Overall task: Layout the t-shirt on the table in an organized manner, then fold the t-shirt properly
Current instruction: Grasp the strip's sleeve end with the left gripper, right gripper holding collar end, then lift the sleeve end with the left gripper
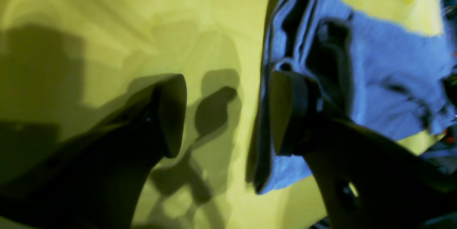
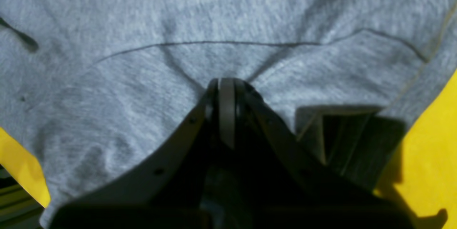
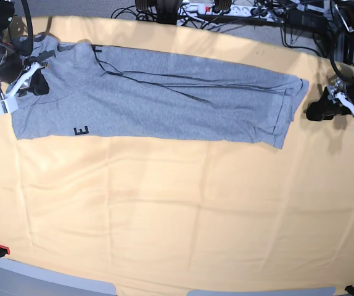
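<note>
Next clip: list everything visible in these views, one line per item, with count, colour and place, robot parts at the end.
t-shirt: one, heather grey with black lettering showing at its edges, lying in a long folded band across the far part of the table.
table: one, covered by a pale yellow-orange cloth, fills most of the base view.
cables and power strip: several, black and white, beyond the table's far edge.
right gripper: one, dark, shut on the t-shirt at the end of the shirt on the base view's left.
left gripper: one, dark, open, at the shirt's other end; one finger over bare cloth, the other clear of the shirt's folded edge.
</note>
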Controlling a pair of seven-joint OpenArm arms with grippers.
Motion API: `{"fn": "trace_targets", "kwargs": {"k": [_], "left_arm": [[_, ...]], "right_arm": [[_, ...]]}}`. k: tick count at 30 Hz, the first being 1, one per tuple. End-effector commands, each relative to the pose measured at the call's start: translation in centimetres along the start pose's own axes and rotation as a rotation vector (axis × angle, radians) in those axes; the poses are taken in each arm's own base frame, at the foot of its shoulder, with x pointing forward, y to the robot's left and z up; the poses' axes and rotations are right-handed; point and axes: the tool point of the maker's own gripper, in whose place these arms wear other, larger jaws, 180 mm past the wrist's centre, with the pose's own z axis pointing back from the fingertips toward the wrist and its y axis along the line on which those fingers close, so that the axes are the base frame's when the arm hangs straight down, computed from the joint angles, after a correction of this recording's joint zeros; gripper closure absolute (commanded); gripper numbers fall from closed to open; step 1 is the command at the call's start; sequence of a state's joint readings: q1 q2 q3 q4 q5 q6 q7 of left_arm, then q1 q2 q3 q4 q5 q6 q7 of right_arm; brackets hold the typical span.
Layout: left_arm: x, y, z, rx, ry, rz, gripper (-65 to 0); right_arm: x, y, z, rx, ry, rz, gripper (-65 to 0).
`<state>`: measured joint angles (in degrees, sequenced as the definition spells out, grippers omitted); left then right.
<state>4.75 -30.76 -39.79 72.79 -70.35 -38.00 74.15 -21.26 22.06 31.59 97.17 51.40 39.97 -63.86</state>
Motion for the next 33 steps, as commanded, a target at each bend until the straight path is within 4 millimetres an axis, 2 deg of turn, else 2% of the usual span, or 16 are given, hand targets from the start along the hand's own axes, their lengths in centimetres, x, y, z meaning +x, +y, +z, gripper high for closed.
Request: {"fn": "trace_targets", "kwargs": {"k": [1,5,8,18,28,33], "left_arm": [[1.5,-0.2,0.7,-0.006,-0.027,-0.03,-37.8],[1.8,-1.4,0.8,-0.075,-0.046,-0.03,-37.8],[1.7,-1.5,0.6,-0.08,-0.04,-0.029,-37.7],[-0.7,-2.8,-1.7,-0.125,0.081,-0.047,-37.7],[-1.7,-1.9,-1.8,-0.069,0.137,-0.038,-37.0],[-1.6,-2.1,-1.8,-0.07,0.141,-0.044,-37.0]], "right_arm": [[0.2,-0.5,0.5,-0.019,0.011,0.022,0.0],[0.2,-0.5,0.5,-0.019,0.01,0.021,0.0],[0.2,-0.5,0.5,-0.019,0.01,0.021,0.0],[0.2,-0.5,0.5,-0.017,0.008,0.02,0.0],[0.2,-0.5,0.5,-0.017,0.007,0.02,0.0],[0.2,-0.5,0.5,-0.017,0.008,0.02,0.0]]}}
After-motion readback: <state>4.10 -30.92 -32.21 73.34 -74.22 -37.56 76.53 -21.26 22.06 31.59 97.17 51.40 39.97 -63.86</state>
